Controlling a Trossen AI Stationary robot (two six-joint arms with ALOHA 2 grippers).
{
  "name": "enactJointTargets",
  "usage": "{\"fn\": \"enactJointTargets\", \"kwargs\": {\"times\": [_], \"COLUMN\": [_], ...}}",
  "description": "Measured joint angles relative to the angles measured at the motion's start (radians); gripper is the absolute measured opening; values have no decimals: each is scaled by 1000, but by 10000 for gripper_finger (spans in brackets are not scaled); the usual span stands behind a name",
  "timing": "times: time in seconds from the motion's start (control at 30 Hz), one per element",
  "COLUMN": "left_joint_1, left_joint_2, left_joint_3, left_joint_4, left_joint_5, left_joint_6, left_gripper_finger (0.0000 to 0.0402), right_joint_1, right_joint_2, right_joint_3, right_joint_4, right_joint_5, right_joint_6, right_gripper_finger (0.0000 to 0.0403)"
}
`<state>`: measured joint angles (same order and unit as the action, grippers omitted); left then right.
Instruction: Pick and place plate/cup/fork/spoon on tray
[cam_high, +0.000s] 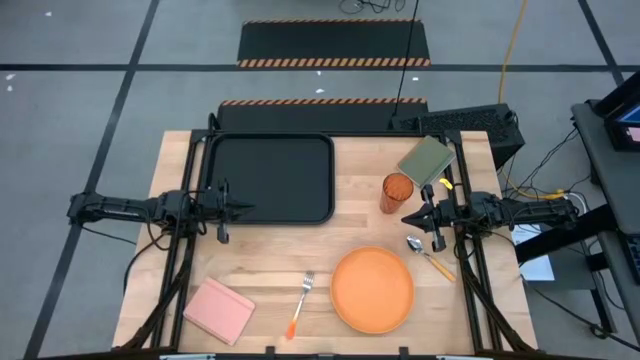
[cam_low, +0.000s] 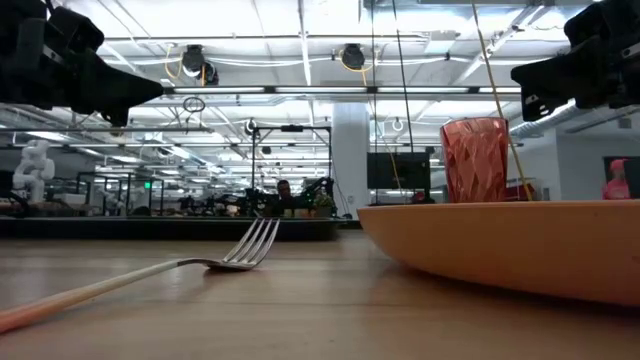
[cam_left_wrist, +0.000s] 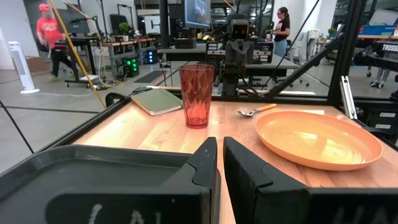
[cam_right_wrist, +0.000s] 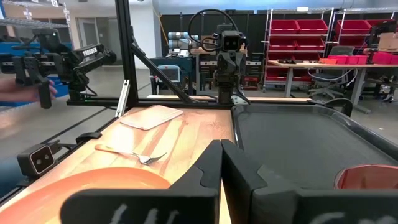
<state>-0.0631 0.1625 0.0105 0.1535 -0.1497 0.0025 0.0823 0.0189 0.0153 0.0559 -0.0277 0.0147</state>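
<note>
Fork (cam_high: 301, 302): lay on table's near edge, left of plate (cam_high: 372, 289)
Cup (cam_high: 396, 193): upright, far of plate
Spoon (cam_high: 428, 256): right of plate
Tray (cam_high: 268, 178): far left
Left gripper (cam_high: 248, 208): fingers together, empty, over tray
Right gripper (cam_high: 406, 219): closed, empty, beside cup

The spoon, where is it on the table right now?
In the high view the spoon lies on the bare wood at the table's right side, just right of the plate, below the cup and under the right gripper.

Four cameras on one wooden surface (cam_high: 270, 260)
Overhead looks straight down; the low one sits level, close beside the plate (cam_low: 520, 245); wrist cameras face each other.
</note>
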Motion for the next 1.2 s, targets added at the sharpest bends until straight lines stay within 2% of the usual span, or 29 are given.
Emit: {"fn": "enactJointTargets", "kwargs": {"times": [0.37,0.77,0.97,1.2], "left_joint_1": [0,0,-4,-44], "left_joint_2": [0,1,1,33], "left_joint_3": [0,0,0,133], "left_joint_4": [0,4,177,214], "left_joint_5": [0,-1,5,20], "left_joint_6": [0,-87,-119,-39], "left_gripper_finger": [33,33,33,33], "right_joint_1": [0,0,0,0], "right_joint_2": [0,0,0,0], "right_joint_3": [0,0,0,0], "right_joint_4": [34,46,72,105], "right_joint_5": [0,0,0,1], "right_joint_6": [154,161,183,176], "right_gripper_finger": [0,0,0,0]}}
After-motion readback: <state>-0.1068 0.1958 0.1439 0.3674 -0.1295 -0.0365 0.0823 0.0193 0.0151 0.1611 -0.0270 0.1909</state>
